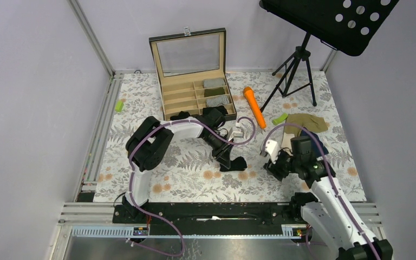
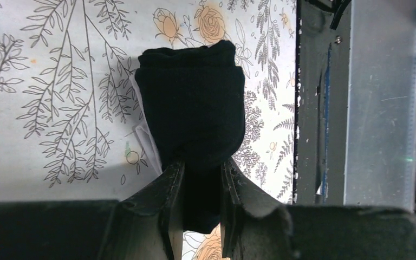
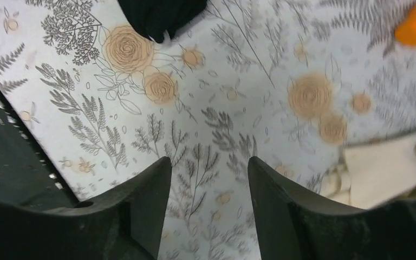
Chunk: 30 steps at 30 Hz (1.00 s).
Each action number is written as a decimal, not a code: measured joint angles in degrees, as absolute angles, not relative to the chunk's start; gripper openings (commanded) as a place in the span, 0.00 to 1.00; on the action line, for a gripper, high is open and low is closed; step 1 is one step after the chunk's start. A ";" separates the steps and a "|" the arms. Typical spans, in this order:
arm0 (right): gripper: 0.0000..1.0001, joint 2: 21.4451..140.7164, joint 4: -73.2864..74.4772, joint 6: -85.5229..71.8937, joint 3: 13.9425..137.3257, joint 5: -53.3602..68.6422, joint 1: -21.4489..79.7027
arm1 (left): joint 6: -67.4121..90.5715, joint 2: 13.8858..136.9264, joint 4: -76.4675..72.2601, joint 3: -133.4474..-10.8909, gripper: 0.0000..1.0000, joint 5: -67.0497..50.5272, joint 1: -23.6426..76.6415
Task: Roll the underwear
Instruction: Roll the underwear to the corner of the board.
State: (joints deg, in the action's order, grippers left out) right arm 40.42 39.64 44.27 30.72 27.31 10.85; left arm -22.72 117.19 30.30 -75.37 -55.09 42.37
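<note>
The black underwear [image 1: 233,162] lies as a loosely folded strip on the flowered mat, and my left gripper [image 1: 226,156] is shut on its end. In the left wrist view the black strip [image 2: 192,108] sticks out ahead of the left gripper [image 2: 201,179], pinched between both fingers. My right gripper [image 1: 275,165] hangs open just right of the strip, holding nothing. In the right wrist view the right gripper [image 3: 208,168] is above bare mat, with the black strip [image 3: 160,16] at the top edge. An olive-tan underwear [image 1: 307,123] lies flat behind the right arm.
A wooden box [image 1: 195,89] with its glass lid up stands at the back, with grey rolls [image 1: 216,92] in its compartments. An orange stick [image 1: 254,106] lies beside it, a light-green cylinder [image 1: 119,105] at the far left. A music stand tripod [image 1: 298,70] occupies the back right.
</note>
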 measured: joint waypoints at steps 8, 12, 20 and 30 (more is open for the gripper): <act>0.71 47.79 23.62 52.75 27.44 24.88 29.15 | -20.27 118.15 30.59 -75.35 0.00 -57.52 42.17; 0.73 55.72 18.17 55.51 28.05 24.84 34.87 | -20.27 118.15 30.76 -75.37 0.01 -57.49 42.17; 0.68 64.71 9.91 60.58 29.30 24.95 38.83 | -20.34 118.39 31.97 -75.81 0.02 -57.49 42.17; 0.14 72.95 7.44 65.10 30.33 25.39 39.70 | -20.29 118.69 33.04 -76.47 0.18 -57.28 42.00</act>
